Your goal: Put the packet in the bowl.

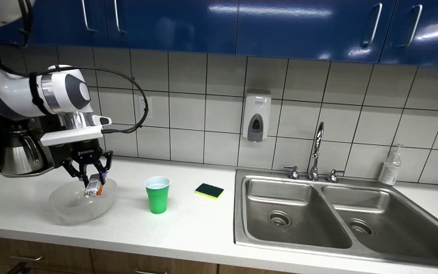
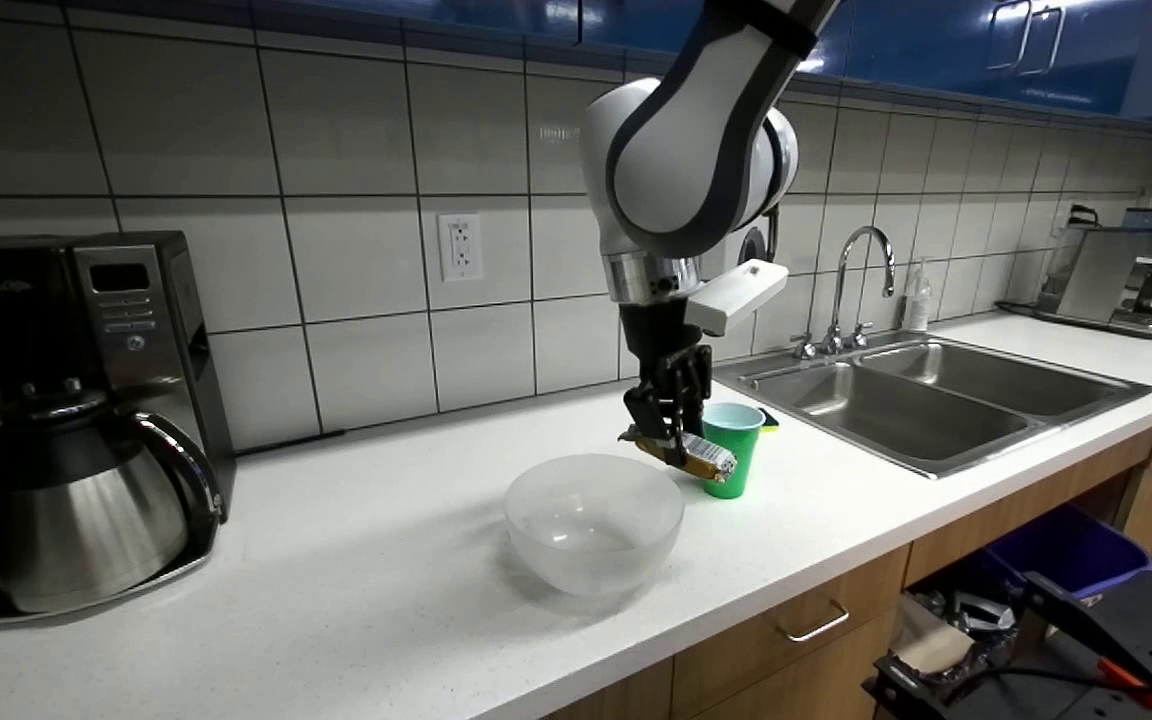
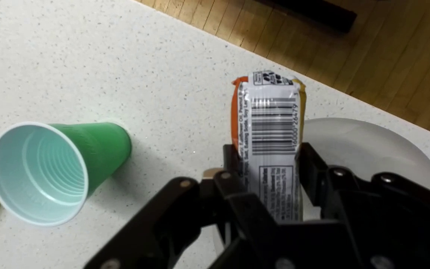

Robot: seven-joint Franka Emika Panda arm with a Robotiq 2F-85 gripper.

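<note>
The packet is a silvery-grey wrapper with orange and yellow edges; it shows in both exterior views (image 1: 92, 188) (image 2: 714, 459) and in the wrist view (image 3: 273, 119). My gripper (image 1: 94, 180) (image 2: 676, 450) (image 3: 265, 157) is shut on the packet's sides and holds it above the counter, slightly tilted. The bowl (image 1: 78, 211) (image 2: 581, 565) is wide, round and translucent and stands on the counter. The packet is at the bowl's rim on the green cup's side, higher than the rim. In the wrist view, the bowl (image 3: 368, 145) is partly hidden behind my gripper and the packet.
A green cup (image 1: 157, 198) (image 2: 733, 465) (image 3: 106, 149) stands upright close to the packet. A sponge (image 1: 209, 191) lies beyond it, before the sink (image 1: 240, 213). A coffee maker (image 2: 136, 340) with a steel carafe stands on the bowl's other side. The counter's front edge is near the bowl.
</note>
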